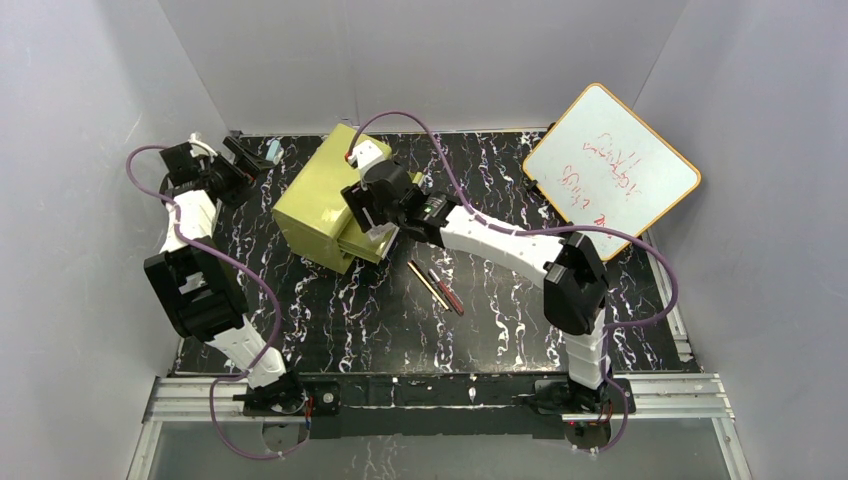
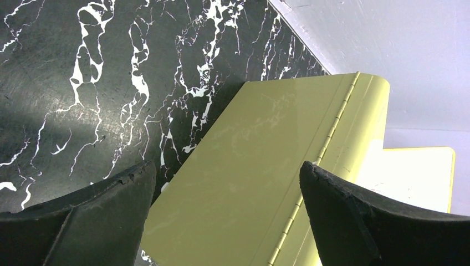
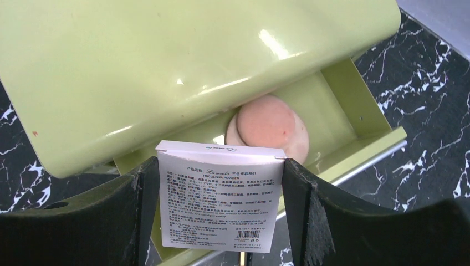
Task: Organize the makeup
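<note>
Right gripper: clamped on the cream palette, one finger on each side edge, printed back facing us.
Palette position: held over the open drawer of the green box, not yet set down.
Already in: two pink discs, overlapping at the drawer's back.
To go: gold pencil and dark red pencil, lying on the table just beside the box.
Left gripper: wide open, empty, to the left of the box.
</note>
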Robot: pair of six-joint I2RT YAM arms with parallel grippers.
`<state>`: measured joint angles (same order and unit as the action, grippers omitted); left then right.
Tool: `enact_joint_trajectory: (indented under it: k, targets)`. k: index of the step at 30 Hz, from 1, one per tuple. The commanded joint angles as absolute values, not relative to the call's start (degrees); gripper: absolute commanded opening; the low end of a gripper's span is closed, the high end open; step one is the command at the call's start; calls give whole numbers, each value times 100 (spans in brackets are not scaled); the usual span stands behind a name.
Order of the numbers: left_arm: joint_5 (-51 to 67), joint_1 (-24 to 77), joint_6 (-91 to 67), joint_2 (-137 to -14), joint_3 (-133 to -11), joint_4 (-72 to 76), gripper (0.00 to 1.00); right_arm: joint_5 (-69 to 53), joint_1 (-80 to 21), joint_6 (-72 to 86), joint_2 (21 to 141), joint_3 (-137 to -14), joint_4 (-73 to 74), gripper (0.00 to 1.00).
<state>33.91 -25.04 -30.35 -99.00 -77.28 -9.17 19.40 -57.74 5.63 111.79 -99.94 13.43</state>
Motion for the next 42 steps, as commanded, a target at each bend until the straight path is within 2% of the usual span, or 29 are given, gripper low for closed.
enact_joint_trajectory:
  k: [1,9,17,31,32,34,35,38,39,40,42]
  targets:
    - [3596,-2574,-3079,-9606,-7620,-888,99,1778,-5726,329,11260,-10467,699,1]
    - [3633,-2609,-3110,-9612,-7607,-852,99,1301,-5619,130,11196,-10117,-148,1]
    - [3672,-2654,-3146,-9598,-7601,-809,99,602,-5388,260,10850,-8846,-1453,1]
    - [3725,-2713,-3214,-9624,-7579,-754,99,89,-5327,312,10854,-8495,-1476,1]
    - [3722,-2722,-3221,-9632,-7577,-744,99,45,-5328,288,10828,-8471,-1470,4]
    - [3748,-2732,-3238,-9644,-7577,-723,99,35,-5327,240,10776,-8438,-1418,20]
    - [3754,-2740,-3250,-9646,-7575,-715,99,35,-5326,223,10753,-8422,-1382,33]
    - [3772,-2751,-3267,-9638,-7563,-684,99,35,-5329,160,10687,-8394,-1286,83]
    - [3777,-2759,-3273,-9635,-7555,-678,99,35,-5332,151,10676,-8395,-1249,93]
    - [3780,-2760,-3273,-9633,-7550,-672,99,40,-5328,123,10663,-8415,-1195,98]
    - [3788,-2760,-3286,-9637,-7550,-663,99,101,-5329,87,10661,-8489,-1086,99]
